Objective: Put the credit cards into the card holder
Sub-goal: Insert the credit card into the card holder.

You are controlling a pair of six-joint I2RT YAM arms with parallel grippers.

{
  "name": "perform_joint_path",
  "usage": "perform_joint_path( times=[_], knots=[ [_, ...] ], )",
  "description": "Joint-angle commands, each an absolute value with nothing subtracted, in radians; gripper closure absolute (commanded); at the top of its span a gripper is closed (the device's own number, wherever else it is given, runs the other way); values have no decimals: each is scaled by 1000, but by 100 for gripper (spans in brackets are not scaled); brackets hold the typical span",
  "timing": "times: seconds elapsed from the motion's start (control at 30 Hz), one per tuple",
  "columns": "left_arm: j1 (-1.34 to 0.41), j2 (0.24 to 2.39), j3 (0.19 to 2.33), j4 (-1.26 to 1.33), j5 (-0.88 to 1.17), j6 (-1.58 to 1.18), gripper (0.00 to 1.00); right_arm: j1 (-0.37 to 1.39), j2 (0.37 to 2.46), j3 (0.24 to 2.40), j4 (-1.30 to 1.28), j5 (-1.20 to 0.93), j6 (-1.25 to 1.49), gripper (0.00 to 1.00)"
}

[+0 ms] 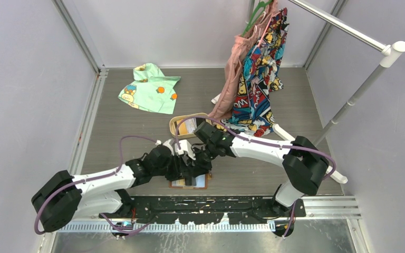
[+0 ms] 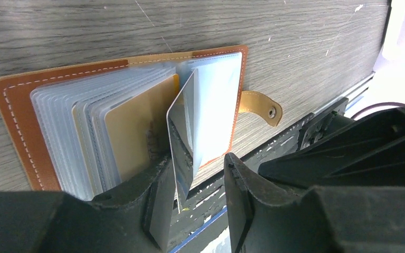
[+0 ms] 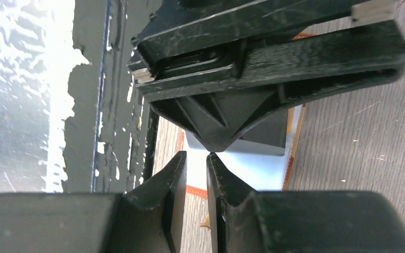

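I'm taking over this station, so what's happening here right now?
Both arms are bent over the open brown card holder near the front edge of the table. The left pincer has its jaws apart around a pale card standing on edge among the holder's clear sleeves. The right pincer, nearly closed, sits close against the left one above the holder; whether it grips a sleeve is unclear.

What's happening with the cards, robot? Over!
Left gripper open around grey card. Card stands among card holder sleeves. Right gripper nearly shut, grip unclear. Nothing blocking.
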State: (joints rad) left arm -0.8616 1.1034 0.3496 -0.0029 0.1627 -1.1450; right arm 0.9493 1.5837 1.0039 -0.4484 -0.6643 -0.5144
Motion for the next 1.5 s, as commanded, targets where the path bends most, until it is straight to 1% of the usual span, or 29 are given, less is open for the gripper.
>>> perform_joint_path(
  times=[0.0,0.03,0.13,0.23,0.6,0.87,0.9,1.03,1.13,1.37,1.47],
  knots=[
    [-859,1072,365,-103,108,-1109,60,909,1560,1002,-336,-755,-384,75],
    [-859,1070,366,-111,106,-1106,60,896,1561,995,-315,-755,-356,75],
    [-859,1074,370,-119,104,-1099,60,853,1575,971,-225,-720,-242,81],
    [-859,1091,370,-104,112,-1100,60,839,1609,962,-176,-692,-150,84],
    [-859,1147,391,-98,127,-1081,63,838,1715,989,-188,-681,-75,87],
    [-859,1157,387,-67,143,-1078,62,798,1741,961,-25,-783,181,87],
    [-859,1155,385,-67,142,-1077,62,783,1744,953,10,-797,225,85],
    [-859,1144,382,-68,137,-1074,59,775,1753,938,65,-792,304,64],
    [-859,1145,377,-64,141,-1075,59,775,1774,941,75,-790,332,53],
    [-859,1150,370,-40,149,-1077,59,784,1829,963,76,-769,367,52],
    [-859,1155,370,-37,150,-1077,59,794,1830,971,60,-759,350,48]
  ],
)
